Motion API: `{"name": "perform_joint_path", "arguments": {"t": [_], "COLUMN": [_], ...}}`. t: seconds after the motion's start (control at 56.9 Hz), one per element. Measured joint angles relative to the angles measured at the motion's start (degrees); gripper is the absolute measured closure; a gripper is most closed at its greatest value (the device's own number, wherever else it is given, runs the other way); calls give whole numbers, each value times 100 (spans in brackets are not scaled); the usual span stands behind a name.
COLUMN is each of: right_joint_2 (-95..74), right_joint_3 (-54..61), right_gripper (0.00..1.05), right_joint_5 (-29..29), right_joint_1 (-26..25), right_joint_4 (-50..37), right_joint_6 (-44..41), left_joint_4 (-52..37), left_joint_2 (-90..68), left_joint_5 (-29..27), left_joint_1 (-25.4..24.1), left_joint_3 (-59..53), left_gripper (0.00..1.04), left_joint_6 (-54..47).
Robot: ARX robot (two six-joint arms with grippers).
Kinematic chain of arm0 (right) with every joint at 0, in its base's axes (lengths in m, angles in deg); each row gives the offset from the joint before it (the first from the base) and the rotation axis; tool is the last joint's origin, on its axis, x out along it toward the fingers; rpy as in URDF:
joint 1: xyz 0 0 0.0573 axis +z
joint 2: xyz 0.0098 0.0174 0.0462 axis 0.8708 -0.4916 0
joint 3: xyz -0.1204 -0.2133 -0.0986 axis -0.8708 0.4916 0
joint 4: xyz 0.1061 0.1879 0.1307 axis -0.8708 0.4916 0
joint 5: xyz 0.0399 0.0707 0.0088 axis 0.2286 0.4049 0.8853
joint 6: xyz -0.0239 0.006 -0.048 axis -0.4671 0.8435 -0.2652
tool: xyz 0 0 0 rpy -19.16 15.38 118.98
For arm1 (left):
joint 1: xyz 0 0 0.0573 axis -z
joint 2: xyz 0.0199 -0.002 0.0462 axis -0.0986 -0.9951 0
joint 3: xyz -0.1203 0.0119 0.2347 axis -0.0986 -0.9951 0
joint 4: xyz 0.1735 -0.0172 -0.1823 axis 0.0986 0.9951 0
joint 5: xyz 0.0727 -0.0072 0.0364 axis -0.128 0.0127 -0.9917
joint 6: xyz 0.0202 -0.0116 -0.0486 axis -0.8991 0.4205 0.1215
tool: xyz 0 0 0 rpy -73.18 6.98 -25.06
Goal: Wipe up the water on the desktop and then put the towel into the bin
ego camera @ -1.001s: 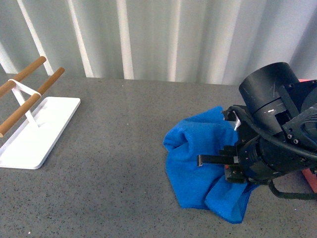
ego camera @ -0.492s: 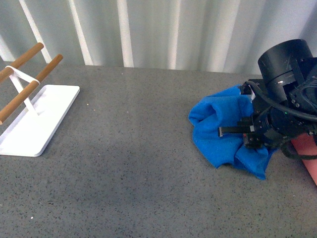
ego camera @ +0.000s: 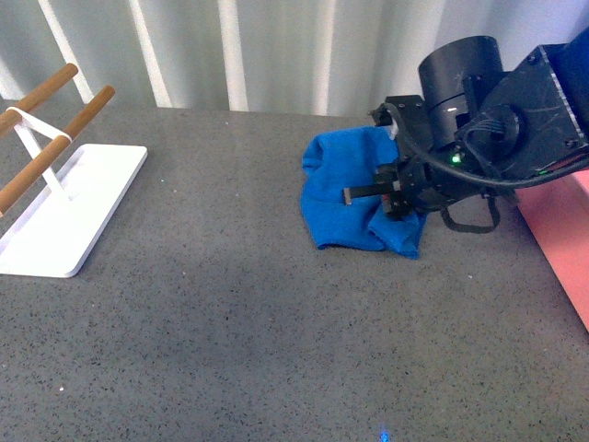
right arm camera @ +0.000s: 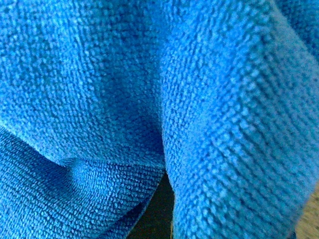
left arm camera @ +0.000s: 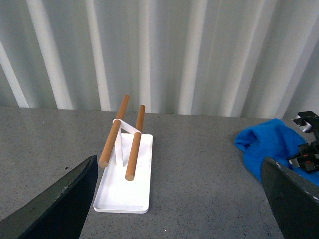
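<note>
One bright blue microfibre towel [ego camera: 333, 198] lies bunched on the dark grey speckled worktop [ego camera: 230, 322], toward its far right side. The right hand [ego camera: 368, 195] is clamped on its folds. Just right of that arm stands the salmon-pink rectangular bin [ego camera: 560, 230], and a flat white tray with two wooden rods [ego camera: 74, 230] sits far left. From the left wrist, the left hand [left arm camera: 178, 164] hangs above the worktop, its fingers [left arm camera: 55, 204] wide apart. The right wrist shows only blue cloth, pressed close.

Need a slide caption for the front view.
Right gripper holds the bunched blue towel on the speckled desktop, pink bin alongside.
</note>
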Motion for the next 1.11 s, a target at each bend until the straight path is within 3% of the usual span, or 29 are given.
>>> {"name": "perform_joint_path", "arguments": {"t": [0.316,0.544,0.773,1.106], "right_joint_2": [68,634,1469,1947], "right_joint_3": [203,1010,1836,1985], "right_gripper": [101,101,101,101], "right_joint_5": [796,1093,964,476], "right_joint_1": [684,892,568,-175], "right_joint_4": [-420,13,890,1429], "right_joint_6": [107,-317,-1226,-2138], "left_joint_4": [0,0,0,0], "left_joint_2": [0,0,0,0], "left_joint_5": [0,0,0,0], "left_joint_1": [0,0,0,0], "left_joint_3": [0,0,0,0], "left_gripper": [7,7,7,7], "left_joint_6": [0,0,0,0]}}
